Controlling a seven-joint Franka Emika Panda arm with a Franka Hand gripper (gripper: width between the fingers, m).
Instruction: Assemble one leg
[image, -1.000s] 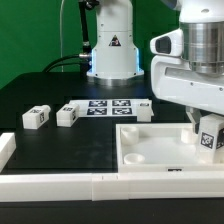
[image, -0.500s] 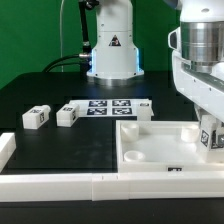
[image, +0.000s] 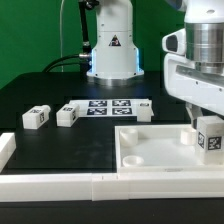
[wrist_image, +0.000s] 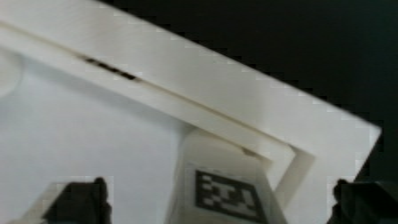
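Here your end effector (image: 208, 138) is open around the leg (image: 209, 136), which stands upright directly under it, in the white tray's (image: 150, 133) corner at the exterior view's right.

Arm: a white arm is seen at the exterior view's right, with the wrist pointed straight down.
Gripper (image: 207, 137): it is held low and upright; the fingers are directed downward.
Fingers (wrist_image: 77, 199): two dark tips are seen in the wrist view, set well apart.
Grip: a leg (image: 209, 134) stands loose between the fingers.
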